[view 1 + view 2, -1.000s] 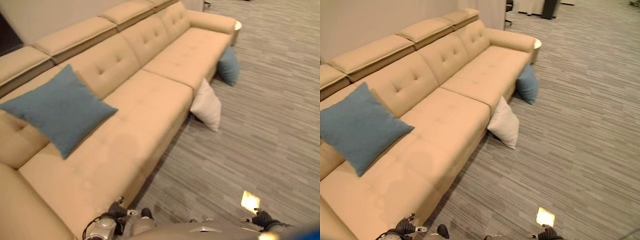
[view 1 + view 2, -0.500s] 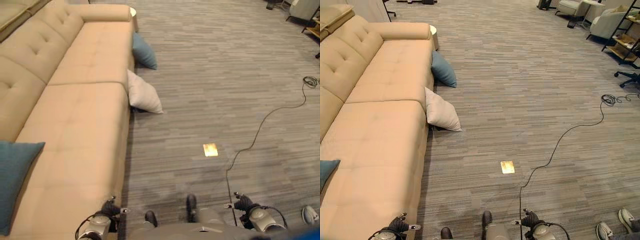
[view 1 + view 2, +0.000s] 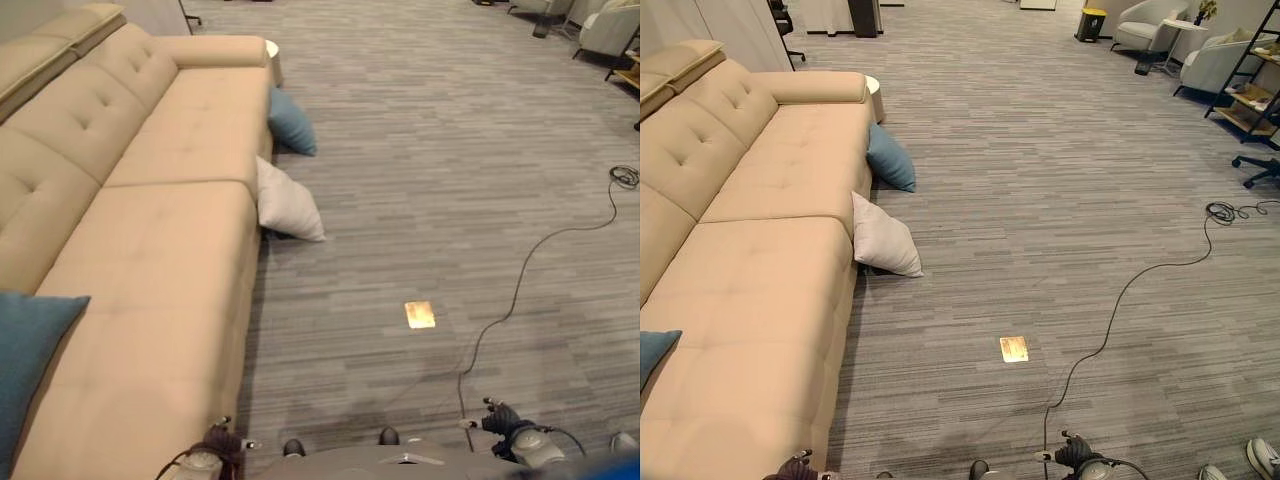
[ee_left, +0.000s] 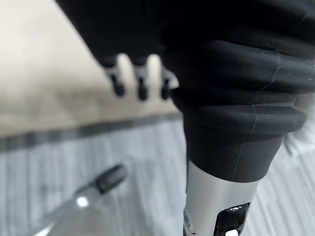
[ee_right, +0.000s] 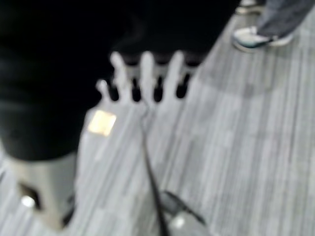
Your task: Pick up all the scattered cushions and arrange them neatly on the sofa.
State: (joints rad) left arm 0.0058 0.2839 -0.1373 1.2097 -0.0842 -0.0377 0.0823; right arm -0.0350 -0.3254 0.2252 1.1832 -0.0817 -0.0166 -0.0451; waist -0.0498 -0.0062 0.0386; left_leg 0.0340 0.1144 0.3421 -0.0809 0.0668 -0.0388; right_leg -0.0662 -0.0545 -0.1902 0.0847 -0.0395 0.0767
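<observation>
Cushions first: white cushion (image 3: 883, 238) and blue cushion (image 3: 890, 158) are propped against the sofa (image 3: 760, 250), well ahead of left hand (image 4: 140, 78) and right hand (image 5: 142, 78); both hang relaxed, nothing held. Closer approach is needed first.

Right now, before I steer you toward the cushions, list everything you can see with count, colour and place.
sofa: one, beige, along the left.
blue cushion on sofa: one, near end of the seat.
white cushion: one, on the floor against the sofa front.
blue cushion on floor: one, farther along, leaning on the sofa.
floor plate: one, brass, in the carpet ahead.
armchairs: pale, far right.
person's shoes: two, by the right side.
left hand: open, empty.
right hand: open, empty.
</observation>
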